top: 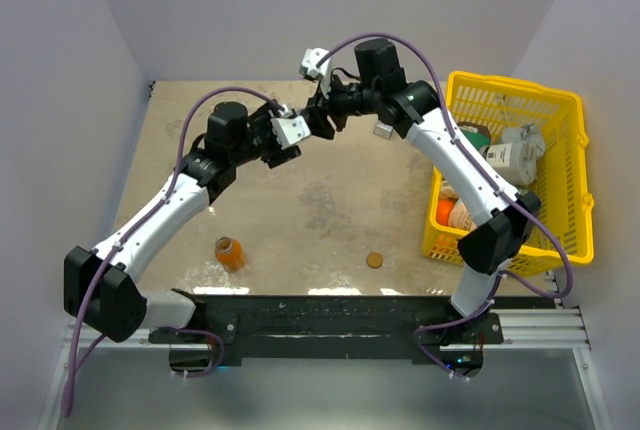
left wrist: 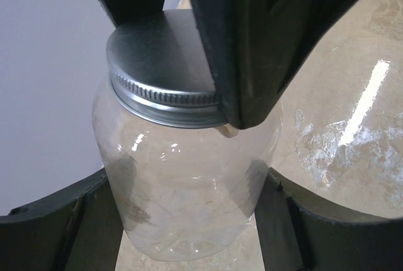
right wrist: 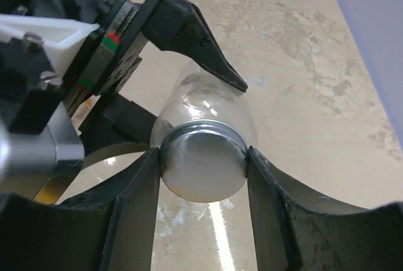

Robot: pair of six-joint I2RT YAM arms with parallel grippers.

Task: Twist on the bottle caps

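Note:
A clear bottle point(left wrist: 189, 208) hangs in the air above the table's far middle, with my left gripper point(left wrist: 189, 179) shut on its body. The bottle's silver-grey cap point(right wrist: 203, 164) sits on its neck, and my right gripper point(right wrist: 203, 156) is shut on the cap's rim, both fingers touching it. In the top view the left gripper point(top: 296, 133) and the right gripper point(top: 318, 118) meet tip to tip. An orange bottle point(top: 230, 253) stands uncapped near the front left. A brownish-orange cap point(top: 375, 261) lies flat at the front middle.
A yellow basket point(top: 570, 170) stands along the table's right side, holding a white container point(top: 512, 155) and other items. A small grey block point(top: 382, 131) lies beside the right arm. Grey walls close in the table at the back and both sides.

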